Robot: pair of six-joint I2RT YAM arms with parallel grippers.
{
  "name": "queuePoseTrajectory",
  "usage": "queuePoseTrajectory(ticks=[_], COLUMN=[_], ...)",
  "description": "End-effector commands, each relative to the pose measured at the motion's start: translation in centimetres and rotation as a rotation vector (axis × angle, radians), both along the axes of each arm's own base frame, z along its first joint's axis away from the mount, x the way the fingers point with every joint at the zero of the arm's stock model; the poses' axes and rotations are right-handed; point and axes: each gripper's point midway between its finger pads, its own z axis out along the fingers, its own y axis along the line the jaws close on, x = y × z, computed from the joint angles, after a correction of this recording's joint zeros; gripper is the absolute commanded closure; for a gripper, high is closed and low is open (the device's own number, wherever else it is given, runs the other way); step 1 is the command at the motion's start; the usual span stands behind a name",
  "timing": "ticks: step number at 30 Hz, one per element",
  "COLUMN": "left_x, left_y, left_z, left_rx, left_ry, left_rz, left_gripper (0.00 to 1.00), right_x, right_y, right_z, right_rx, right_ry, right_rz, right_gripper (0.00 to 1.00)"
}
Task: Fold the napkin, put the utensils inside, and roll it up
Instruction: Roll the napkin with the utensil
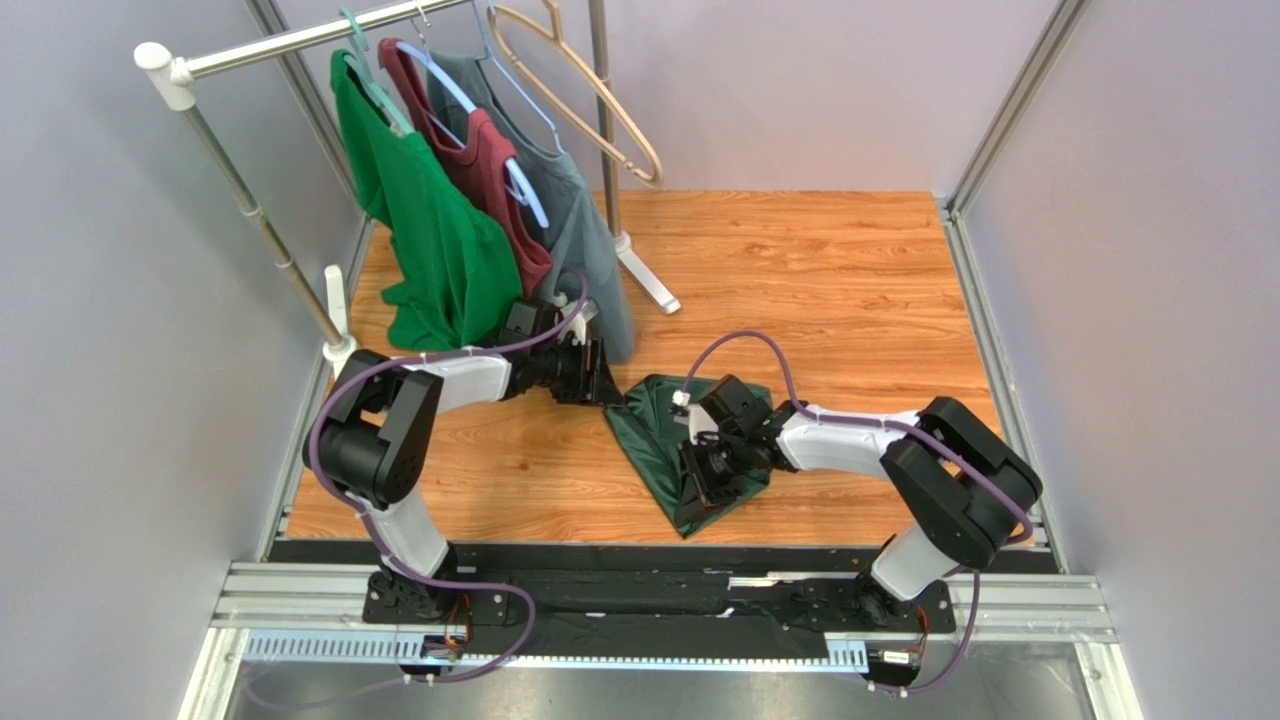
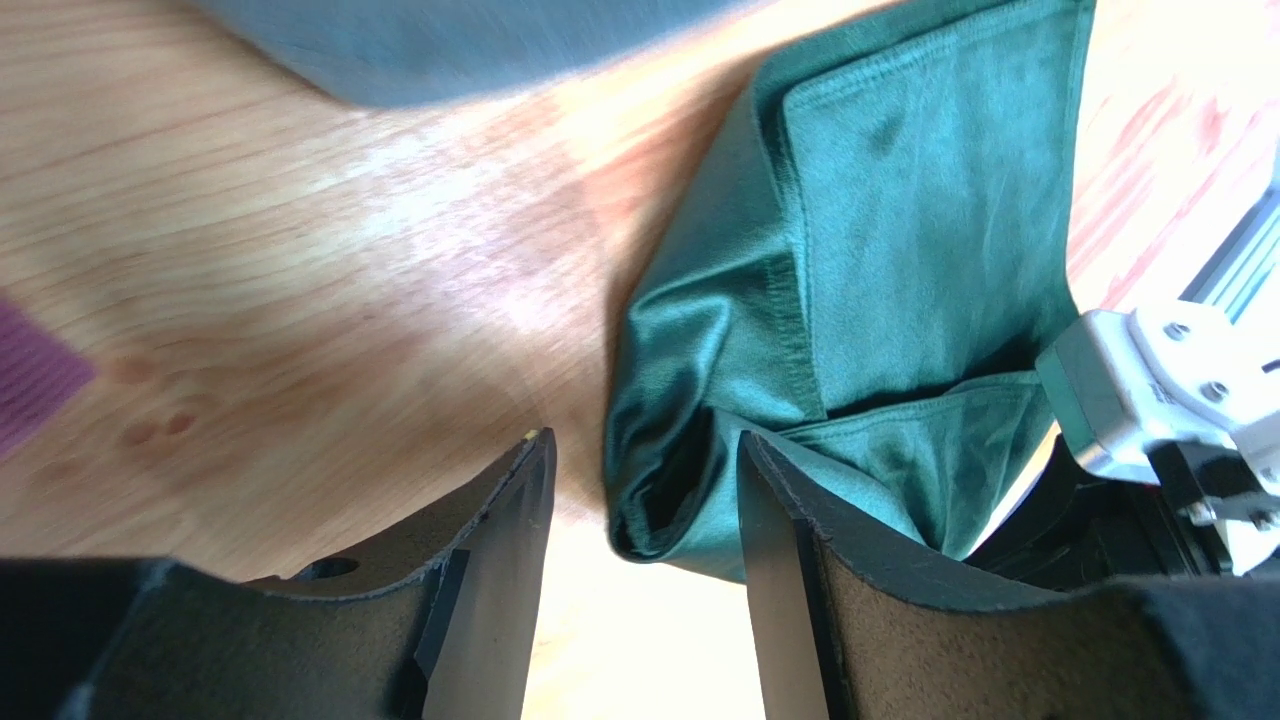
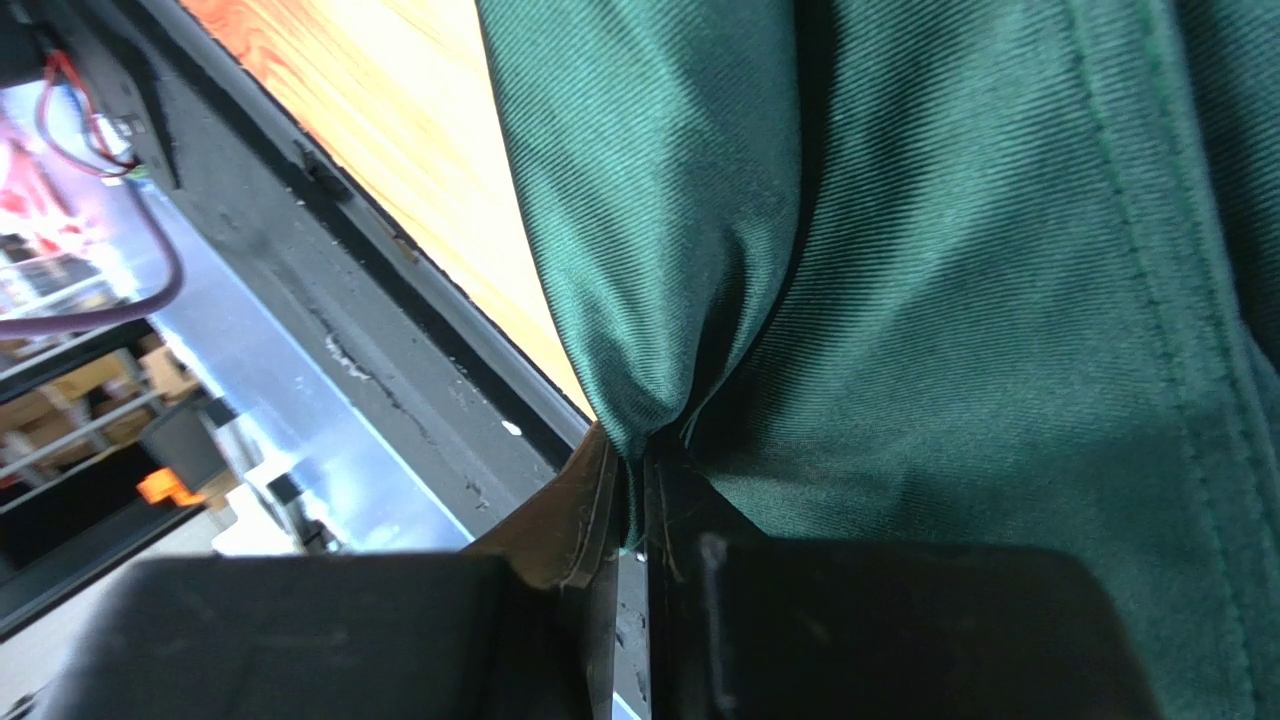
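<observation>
Top view: the napkin (image 1: 657,435) lies bunched on the wooden table (image 1: 842,300), a little toward 6 o'clock from the middle. The left arm has its elbow folded back at 9 o'clock and its forearm running level toward 3. The left gripper (image 1: 598,384) is at the cloth's 10 o'clock corner. The right arm is bent the same way from 4 o'clock, its forearm reaching toward 9. The right gripper (image 1: 706,473) is low over the cloth's 5 o'clock part. A clothes rack (image 1: 256,210) with shirts stands at 11 o'clock.

Left wrist view: the left gripper (image 2: 643,450) has its jaws spread. The napkin (image 2: 902,225) shows a folded corner in the gap just past the tips; I see no pinch on it. A grey shirt hem (image 2: 451,45) hangs at 12 o'clock.

Right wrist view: the right gripper (image 3: 639,488) has its jaws pressed together on a gathered fold of the napkin (image 3: 977,300), and the cloth puckers into the pinch. The table's near edge (image 3: 406,195) runs past at 10 o'clock.
</observation>
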Motion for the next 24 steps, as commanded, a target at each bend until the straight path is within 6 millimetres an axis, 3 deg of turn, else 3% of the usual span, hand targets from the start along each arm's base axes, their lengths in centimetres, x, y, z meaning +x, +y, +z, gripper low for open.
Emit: queuePoseTrajectory(ticks=[1,11,24], left_x=[0.5,-0.2,-1.6], left_y=[0.2,-1.7,-1.4], left_z=[1.3,1.3,-0.7], left_rx=[-0.058,-0.208,-0.162], left_ry=[-0.035,0.001,0.072], left_rz=[0.034,-0.015,-0.031], left_gripper=[0.43,0.43,0.49], right_x=[0.0,0.8,2.6], right_y=[-2.1,-3.2,-2.9], right_z=[-2.6,-3.0,-3.2], right_rx=[-0.061,-0.049,-0.021], right_ry=[0.019,0.044,0.052], right_rz=[-0.01,-0.024,-0.001], right_gripper=[1.0,1.0,1.0])
